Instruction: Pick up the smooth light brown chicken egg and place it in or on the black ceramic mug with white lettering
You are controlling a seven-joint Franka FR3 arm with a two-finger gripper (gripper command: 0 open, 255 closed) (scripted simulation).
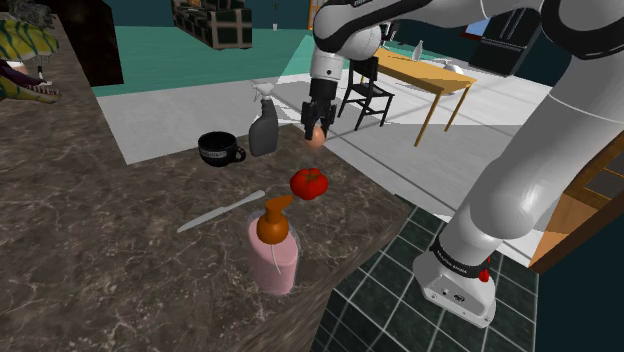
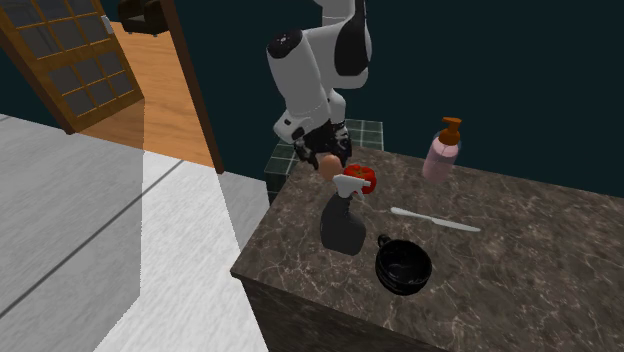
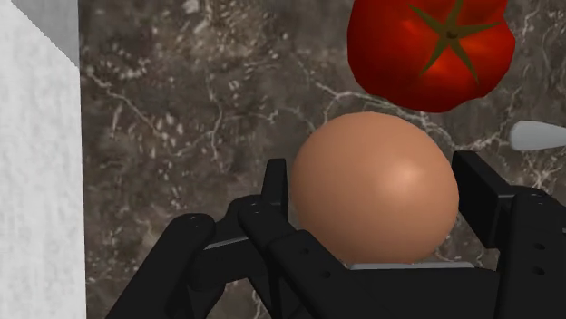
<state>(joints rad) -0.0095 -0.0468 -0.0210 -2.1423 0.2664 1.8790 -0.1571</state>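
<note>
Pink soap bottle with orange pump head (image 1: 272, 255): nearest in the shoulder view, upright close to the counter's front edge; at the far side in the second exterior view (image 2: 443, 150).
Dark veined stone-look counter (image 1: 100, 240): carries the bottle, knife, tomato, mug and sprayer.
Slim white knife (image 1: 222, 211): flat on the counter just behind the soap bottle, between it and the mug; rounded tip beside the gripper in the wrist view (image 3: 540, 136).
Glossy red tomato with green stalk star (image 1: 309, 183): on the counter near its edge, beyond the knife; just past the egg in the wrist view (image 3: 431, 50).
Black round mug with a pale band of lettering (image 1: 217, 150): upright on the counter, handle towards the sprayer, mouth open upward and dark inside (image 2: 403, 267); well apart from the egg.
Grey spray bottle with white trigger head (image 1: 263, 125): upright just beside the mug, between mug and gripper (image 2: 343, 222).
All-black two-finger gripper (image 1: 317, 125): pointing down over the counter's corner, above and just beyond the tomato; closed narrowly round the egg, one finger (image 3: 275, 181) pressed to each side.
Smooth light brown egg (image 3: 374, 186): clasped between the fingers, raised off the counter (image 1: 316, 135), near the sprayer's head in the second exterior view (image 2: 328, 165); not in or on the mug.
White arm stand (image 1: 460, 290): on dark green floor tiles at the shoulder view's lower right.
Light wooden table (image 1: 425, 75) and black chair (image 1: 365, 95): far off on the pale floor behind the gripper.
</note>
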